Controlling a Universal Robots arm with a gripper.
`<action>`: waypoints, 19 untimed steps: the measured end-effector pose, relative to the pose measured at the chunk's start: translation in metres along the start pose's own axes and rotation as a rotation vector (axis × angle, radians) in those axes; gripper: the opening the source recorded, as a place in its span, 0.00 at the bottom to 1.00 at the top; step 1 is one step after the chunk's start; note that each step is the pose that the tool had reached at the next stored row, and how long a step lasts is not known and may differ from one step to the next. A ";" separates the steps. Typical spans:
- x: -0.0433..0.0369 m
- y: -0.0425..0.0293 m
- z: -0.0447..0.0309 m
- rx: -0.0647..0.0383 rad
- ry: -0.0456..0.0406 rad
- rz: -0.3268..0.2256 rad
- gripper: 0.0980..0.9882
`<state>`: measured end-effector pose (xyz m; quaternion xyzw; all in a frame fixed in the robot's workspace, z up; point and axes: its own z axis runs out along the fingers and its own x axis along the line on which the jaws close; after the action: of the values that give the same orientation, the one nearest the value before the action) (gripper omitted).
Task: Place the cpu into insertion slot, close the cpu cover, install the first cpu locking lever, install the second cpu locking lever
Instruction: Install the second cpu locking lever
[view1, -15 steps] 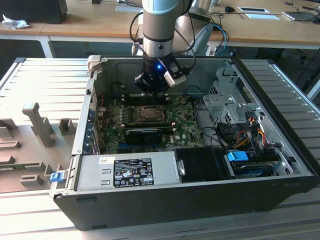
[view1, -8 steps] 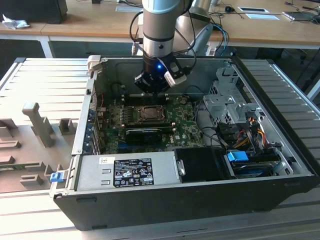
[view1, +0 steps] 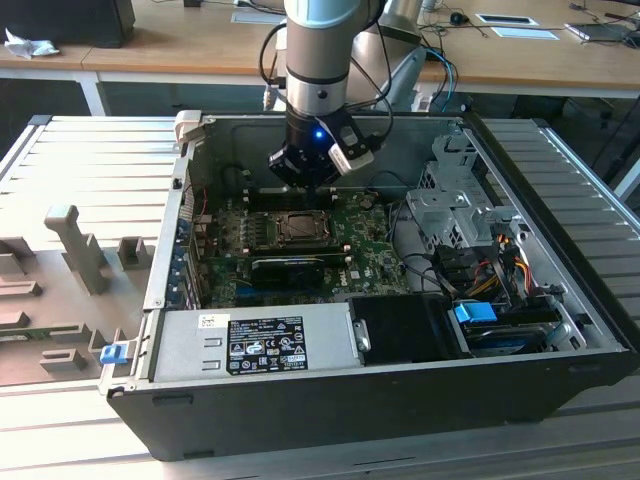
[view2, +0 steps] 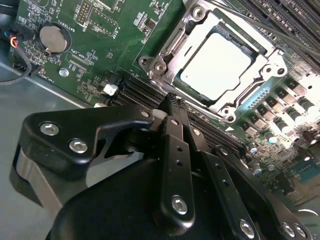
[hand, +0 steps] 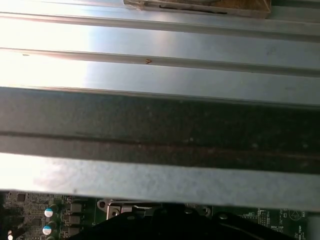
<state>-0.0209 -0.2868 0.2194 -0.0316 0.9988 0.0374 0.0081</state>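
Above the motherboard (view1: 300, 250) inside the open computer case (view1: 400, 400), I have the gripper (view2: 172, 100) hovering with its fingers (view2: 176, 150) pressed together, gripping nothing. Just beyond its tip in the second wrist view, the cpu (view2: 215, 65) sits in the insertion slot (view2: 264, 48), with the cpu cover (view2: 175, 47) down around it.

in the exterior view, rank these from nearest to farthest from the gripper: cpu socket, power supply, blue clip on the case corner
1. The cpu socket, just below the gripper.
2. The power supply, along the case's front edge.
3. The blue clip, at the front corner on the exterior view's left.
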 end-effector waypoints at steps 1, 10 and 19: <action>0.0000 -0.0006 -0.0001 0.000 0.0000 0.000 0.01; -0.0005 0.0011 -0.0265 0.000 0.0000 0.000 0.01; 0.0029 -0.0286 -0.0381 0.000 0.0000 0.000 0.01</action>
<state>-0.0225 -0.3183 0.2552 -0.0316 0.9988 0.0374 0.0081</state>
